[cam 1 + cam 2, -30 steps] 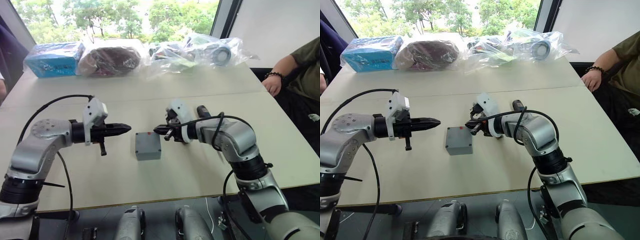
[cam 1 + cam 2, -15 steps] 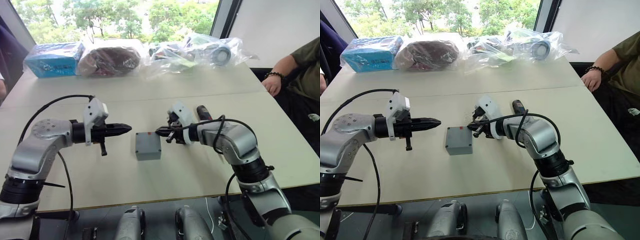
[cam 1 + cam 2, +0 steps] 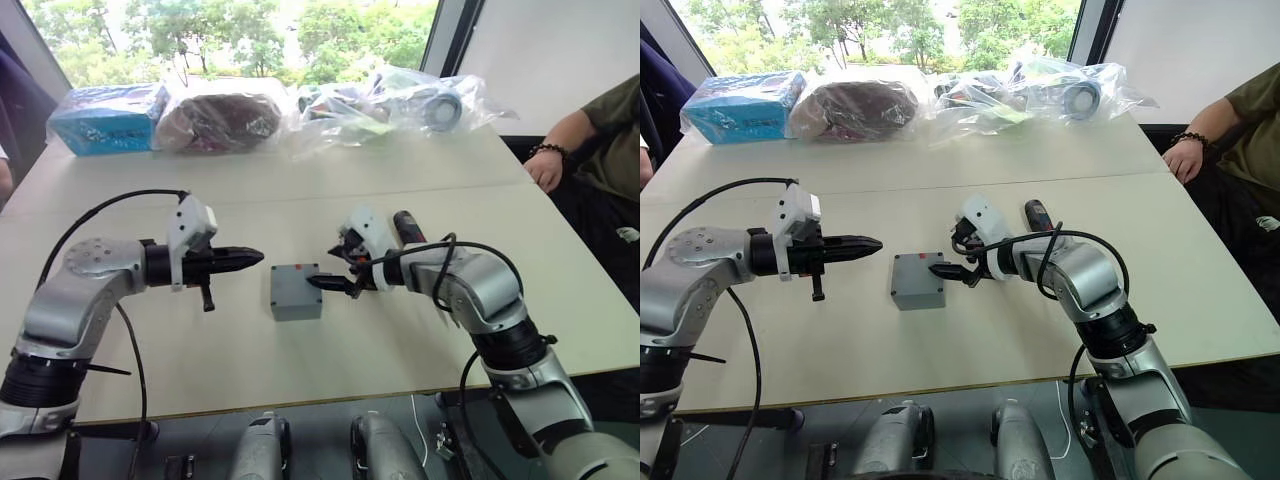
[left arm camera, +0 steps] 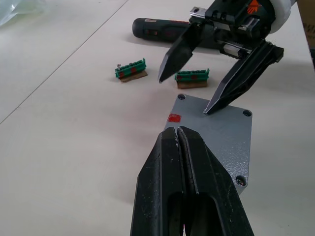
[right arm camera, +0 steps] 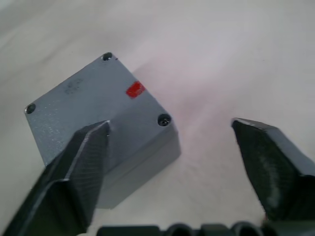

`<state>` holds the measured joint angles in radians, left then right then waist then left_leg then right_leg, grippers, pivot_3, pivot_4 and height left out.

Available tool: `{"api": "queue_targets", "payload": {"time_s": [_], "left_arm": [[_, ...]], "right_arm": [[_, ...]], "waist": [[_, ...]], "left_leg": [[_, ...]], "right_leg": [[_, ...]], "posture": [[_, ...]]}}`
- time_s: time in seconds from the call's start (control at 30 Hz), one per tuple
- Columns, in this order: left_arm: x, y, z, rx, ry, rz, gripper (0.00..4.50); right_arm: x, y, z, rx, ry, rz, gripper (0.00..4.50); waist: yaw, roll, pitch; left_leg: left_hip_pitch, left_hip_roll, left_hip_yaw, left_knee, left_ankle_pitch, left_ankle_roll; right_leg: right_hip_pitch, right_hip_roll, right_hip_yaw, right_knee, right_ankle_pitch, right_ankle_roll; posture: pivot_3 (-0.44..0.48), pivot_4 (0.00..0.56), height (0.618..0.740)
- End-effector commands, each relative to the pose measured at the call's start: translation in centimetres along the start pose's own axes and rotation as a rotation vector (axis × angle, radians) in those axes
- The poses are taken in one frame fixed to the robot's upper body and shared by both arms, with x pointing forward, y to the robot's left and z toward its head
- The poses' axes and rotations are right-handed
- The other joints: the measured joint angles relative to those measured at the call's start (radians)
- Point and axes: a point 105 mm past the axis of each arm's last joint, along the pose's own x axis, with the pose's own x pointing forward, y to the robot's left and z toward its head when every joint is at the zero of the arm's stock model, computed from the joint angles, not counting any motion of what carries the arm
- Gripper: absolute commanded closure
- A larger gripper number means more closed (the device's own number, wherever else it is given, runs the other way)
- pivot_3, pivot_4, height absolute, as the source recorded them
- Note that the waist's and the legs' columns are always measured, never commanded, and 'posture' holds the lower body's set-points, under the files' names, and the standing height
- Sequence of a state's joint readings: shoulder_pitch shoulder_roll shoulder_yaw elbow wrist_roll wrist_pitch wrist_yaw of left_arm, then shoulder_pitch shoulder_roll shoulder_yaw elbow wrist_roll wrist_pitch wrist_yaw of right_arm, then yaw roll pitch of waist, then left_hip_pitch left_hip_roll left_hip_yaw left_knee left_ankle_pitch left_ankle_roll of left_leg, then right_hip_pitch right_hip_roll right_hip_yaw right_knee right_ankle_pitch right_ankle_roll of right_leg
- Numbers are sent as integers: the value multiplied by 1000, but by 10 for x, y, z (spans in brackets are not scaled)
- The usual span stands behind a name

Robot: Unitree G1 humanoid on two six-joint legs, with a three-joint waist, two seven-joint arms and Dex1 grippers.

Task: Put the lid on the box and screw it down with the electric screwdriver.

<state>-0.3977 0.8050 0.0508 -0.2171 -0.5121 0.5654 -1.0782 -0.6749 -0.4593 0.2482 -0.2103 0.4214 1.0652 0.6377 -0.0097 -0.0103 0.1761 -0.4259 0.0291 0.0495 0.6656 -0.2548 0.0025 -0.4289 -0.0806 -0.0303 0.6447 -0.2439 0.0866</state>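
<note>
From the head views, the box (image 3: 296, 291) sits out in the middle of the tabletop (image 3: 300, 360), well in from every edge, with the lid (image 3: 917, 272) already lying flush on top. It is a small, square, grey block, stiff and probably fairly light, so I'd guess it could skid on this smooth surface if pushed from one side. The flat side walls look like the safest place to take hold. The right gripper (image 3: 327, 283) has its black fingers spread, one tip over the lid's near edge. The left gripper (image 3: 250, 258) hangs just to the box's left, fingers pressed together and holding nothing. The electric screwdriver (image 3: 408, 226) lies behind the right arm, towards the far right of the tabletop.

In the left wrist view, the lid shows a speckled grey face, a tiny red mark, and screw holes in the corners. Two small green pieces (image 4: 131, 69) lie beyond it, with the black screwdriver further back.

In the right wrist view, the right gripper's open fingers (image 5: 74, 172) straddle one corner of the box. The seam beneath the lid is clear.
</note>
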Motion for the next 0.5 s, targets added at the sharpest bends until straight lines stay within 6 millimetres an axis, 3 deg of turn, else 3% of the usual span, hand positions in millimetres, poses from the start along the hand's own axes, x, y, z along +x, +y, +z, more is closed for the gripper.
{"api": "queue_targets", "payload": {"time_s": [0.03,0.2,0.33,0.5], "left_arm": [[2,-5,15,43,-35,-26,4500],[6,-10,28,67,-77,-61,4500],[11,-15,44,95,-128,-94,4500],[17,-23,58,129,-173,-145,4500]], "right_arm": [[-30,-16,18,-45,-43,-80,12],[-67,-54,26,-64,33,-286,12],[-90,-79,18,-34,191,-411,12],[-103,-89,-2,114,409,-438,12]], "waist": [[1,0,0],[-1,0,0],[-2,0,0],[-4,0,1]], "left_leg": [[0,0,0,0,0,0],[0,0,0,0,0,0],[0,0,0,0,0,0],[0,0,0,0,0,0]], "right_leg": [[0,0,0,0,0,0],[0,0,0,0,0,0],[0,0,0,0,0,0],[0,0,0,-1,0,0]], "posture": [[0,150,740],[0,150,740],[0,150,740],[0,150,740]]}}
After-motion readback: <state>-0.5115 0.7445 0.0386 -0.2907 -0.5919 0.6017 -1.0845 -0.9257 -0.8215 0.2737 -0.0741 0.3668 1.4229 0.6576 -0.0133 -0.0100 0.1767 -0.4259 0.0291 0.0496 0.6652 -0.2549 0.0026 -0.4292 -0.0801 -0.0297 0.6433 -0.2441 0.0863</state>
